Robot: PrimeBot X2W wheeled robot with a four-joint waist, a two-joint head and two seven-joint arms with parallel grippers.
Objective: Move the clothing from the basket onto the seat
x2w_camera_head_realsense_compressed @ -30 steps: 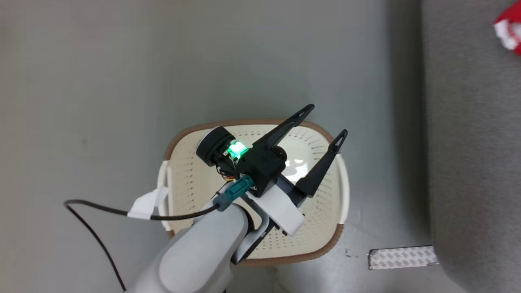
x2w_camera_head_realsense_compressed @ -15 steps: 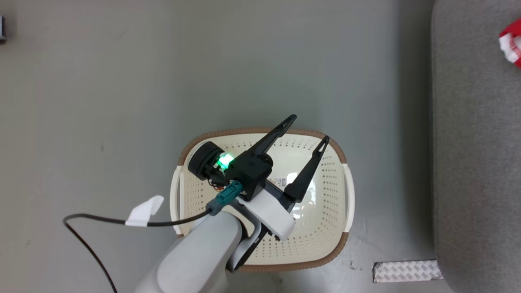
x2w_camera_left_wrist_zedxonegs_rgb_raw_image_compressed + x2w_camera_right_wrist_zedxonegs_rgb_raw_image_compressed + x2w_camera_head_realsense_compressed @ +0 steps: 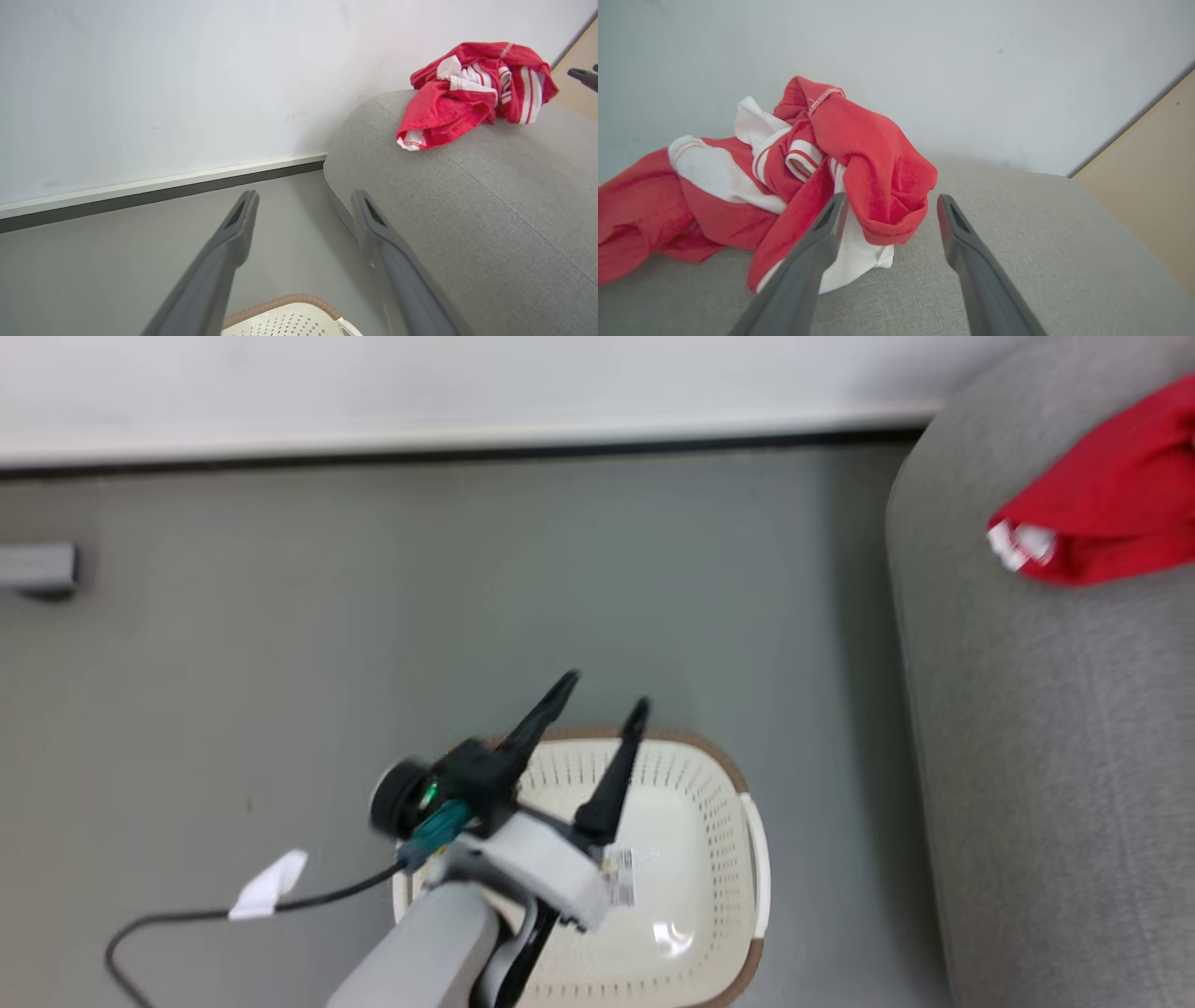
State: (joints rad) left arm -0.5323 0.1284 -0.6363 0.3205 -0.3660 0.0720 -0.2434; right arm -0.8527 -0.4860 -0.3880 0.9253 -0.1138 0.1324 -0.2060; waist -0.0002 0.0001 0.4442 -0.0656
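left gripper [image 3: 605, 693]: wide open, empty, over basket [image 3: 739, 777]
right gripper [image 3: 892, 200]: wide open, empty, clothing [image 3: 873, 149] at its tips
risk: fabric snags finger, dragged off seat [image 3: 994, 210] end edge

Crumpled red-and-white clothing [image 3: 467, 93] atop grey seat [image 3: 490, 210], basket [image 3: 721, 821] nearby.

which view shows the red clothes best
Left wrist view: the whole pile of clothes lies in frame on the sofa. Right wrist view is closer but crops its left side; head view catches just one corner.
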